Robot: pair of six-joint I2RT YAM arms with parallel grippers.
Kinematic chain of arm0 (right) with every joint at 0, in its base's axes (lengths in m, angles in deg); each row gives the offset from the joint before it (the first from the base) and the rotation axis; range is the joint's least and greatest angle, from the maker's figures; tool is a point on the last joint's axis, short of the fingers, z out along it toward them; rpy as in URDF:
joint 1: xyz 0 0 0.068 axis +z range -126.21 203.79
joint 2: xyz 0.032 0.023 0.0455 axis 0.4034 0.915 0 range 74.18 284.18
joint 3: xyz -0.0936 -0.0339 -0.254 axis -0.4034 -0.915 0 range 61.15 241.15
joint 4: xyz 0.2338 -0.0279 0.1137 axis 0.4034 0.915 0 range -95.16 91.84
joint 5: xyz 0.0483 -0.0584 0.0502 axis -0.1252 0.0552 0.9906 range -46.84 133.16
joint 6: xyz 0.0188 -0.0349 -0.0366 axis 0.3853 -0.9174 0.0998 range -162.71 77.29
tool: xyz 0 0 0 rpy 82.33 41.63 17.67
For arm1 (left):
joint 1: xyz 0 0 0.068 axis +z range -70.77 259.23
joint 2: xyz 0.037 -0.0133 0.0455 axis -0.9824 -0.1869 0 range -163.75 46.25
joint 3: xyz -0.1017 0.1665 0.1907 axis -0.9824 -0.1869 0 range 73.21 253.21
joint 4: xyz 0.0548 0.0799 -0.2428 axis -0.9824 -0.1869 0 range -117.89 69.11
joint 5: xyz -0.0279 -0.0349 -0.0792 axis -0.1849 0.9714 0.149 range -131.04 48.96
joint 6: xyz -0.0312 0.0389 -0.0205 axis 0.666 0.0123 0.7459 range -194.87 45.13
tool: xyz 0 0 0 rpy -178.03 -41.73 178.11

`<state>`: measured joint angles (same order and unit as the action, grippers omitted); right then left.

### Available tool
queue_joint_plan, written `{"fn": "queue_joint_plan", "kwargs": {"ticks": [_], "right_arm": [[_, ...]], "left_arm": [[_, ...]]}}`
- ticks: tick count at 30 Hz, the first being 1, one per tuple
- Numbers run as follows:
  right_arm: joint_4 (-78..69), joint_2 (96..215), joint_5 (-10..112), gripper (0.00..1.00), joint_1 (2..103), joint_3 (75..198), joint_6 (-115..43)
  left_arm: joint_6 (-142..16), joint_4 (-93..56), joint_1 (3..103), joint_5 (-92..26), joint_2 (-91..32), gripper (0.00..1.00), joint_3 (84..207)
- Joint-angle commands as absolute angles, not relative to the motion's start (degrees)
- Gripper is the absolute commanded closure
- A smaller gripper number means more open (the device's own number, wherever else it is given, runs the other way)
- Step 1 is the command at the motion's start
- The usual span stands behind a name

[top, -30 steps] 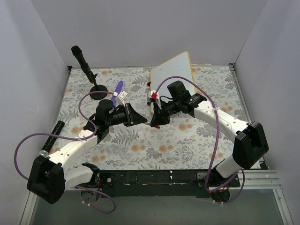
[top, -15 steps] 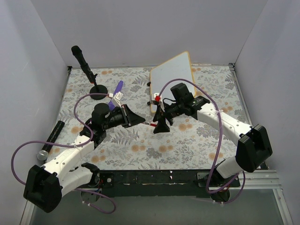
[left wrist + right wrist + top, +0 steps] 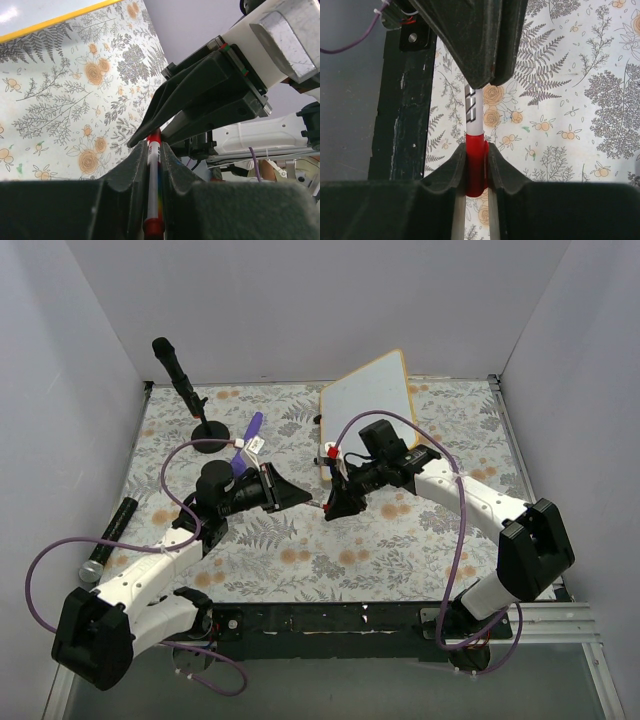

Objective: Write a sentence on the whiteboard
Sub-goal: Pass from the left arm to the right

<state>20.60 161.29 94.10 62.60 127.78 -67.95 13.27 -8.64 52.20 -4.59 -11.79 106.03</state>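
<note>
A red-and-white marker (image 3: 318, 504) hangs level above the mat between my two grippers. My left gripper (image 3: 300, 497) is shut on its white barrel (image 3: 154, 170), the jaws tight on both sides. From the opposite side my right gripper (image 3: 335, 502) is shut on the marker's red cap (image 3: 476, 165), and the barrel (image 3: 474, 115) runs on into the left fingers (image 3: 470, 40). The whiteboard (image 3: 368, 405), white with a yellow rim, leans at the back behind the right gripper. Its rim shows in the left wrist view (image 3: 55, 19). The sentence is out of view; the board's face looks plain white.
A black microphone on a round stand (image 3: 182, 385) rises at the back left. A purple object (image 3: 251, 433) lies beside it. A black cylinder (image 3: 115, 525) lies at the left edge. Walls close three sides.
My right gripper opened wide half a second ago and has now shut on the marker's red cap. The left arm shifted slightly, still gripping the barrel.
</note>
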Motion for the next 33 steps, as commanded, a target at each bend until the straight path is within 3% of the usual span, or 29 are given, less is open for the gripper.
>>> {"fn": "queue_joint_plan", "kwargs": {"ticks": [1,2,5,9,33], "right_arm": [[20.59,161.46,95.45,0.84,62.99,129.97,-68.11],[20.59,161.37,95.37,0.92,62.90,129.88,-68.11],[20.68,160.84,95.02,0.97,62.99,129.97,-68.55],[20.94,160.66,94.66,0.98,62.99,129.88,-68.99],[21.38,161.37,96.33,0.99,63.51,129.53,-69.52]], "left_arm": [[13.37,-6.13,51.98,-0.88,-11.93,1.00,105.47],[13.46,-6.04,51.98,-0.09,-11.93,0.92,105.46],[12.76,-7.26,52.07,1.15,-11.93,0.70,105.64],[10.83,-9.90,51.98,2.11,-11.67,0.59,106.34],[11.96,-9.82,51.98,1.24,-12.11,0.66,107.14]]}}
